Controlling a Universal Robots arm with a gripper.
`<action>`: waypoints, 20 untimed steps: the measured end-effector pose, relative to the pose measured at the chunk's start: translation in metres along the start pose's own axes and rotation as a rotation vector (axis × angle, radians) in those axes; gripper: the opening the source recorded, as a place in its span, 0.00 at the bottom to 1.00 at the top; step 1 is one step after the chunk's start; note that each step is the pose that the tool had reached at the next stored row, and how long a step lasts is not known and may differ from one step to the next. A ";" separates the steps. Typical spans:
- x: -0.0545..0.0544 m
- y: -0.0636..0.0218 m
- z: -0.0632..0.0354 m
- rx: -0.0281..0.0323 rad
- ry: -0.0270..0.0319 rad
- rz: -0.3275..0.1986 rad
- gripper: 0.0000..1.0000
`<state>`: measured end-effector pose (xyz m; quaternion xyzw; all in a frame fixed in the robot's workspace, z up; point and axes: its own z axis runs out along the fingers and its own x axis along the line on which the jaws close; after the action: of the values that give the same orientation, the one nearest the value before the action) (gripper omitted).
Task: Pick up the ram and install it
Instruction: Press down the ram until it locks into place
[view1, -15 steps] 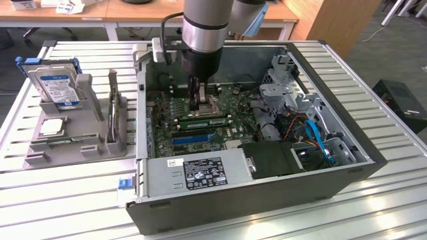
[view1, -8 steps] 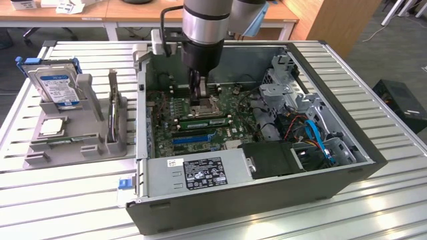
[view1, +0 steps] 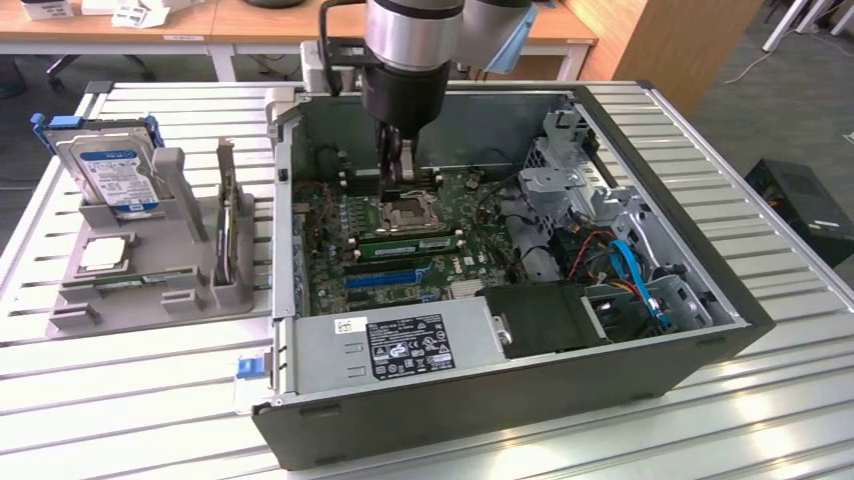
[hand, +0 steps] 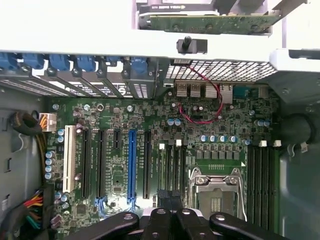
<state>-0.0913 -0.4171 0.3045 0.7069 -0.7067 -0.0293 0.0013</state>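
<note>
1. Inside the open PC case (view1: 561, 395): the ram (view1: 404, 239), a green stick, stands on edge in a slot beside the CPU socket (view1: 407, 211).
2. The gripper (view1: 396, 182) hangs over the motherboard (hand: 200, 130) just past the socket, apart from the ram.
3. Fingers (hand: 159, 220) pressed together; can't tell if anything's pinched.

Gripper (view1: 396, 172) fingertips hidden low inside case (view1: 694, 300), held item unclear. Arm (view1: 414, 40) cut off at top edge. Label (view1: 407, 345) text too small.
</note>
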 end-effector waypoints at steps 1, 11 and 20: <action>0.000 0.0001 -0.0020 0.0000 0.0000 0.000 0.11; -0.001 0.0008 -0.0192 0.0000 0.0004 0.000 0.11; -0.001 0.0013 -0.0307 0.0000 0.0008 0.000 0.11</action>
<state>-0.0913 -0.4171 0.3353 0.7069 -0.7067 -0.0290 0.0016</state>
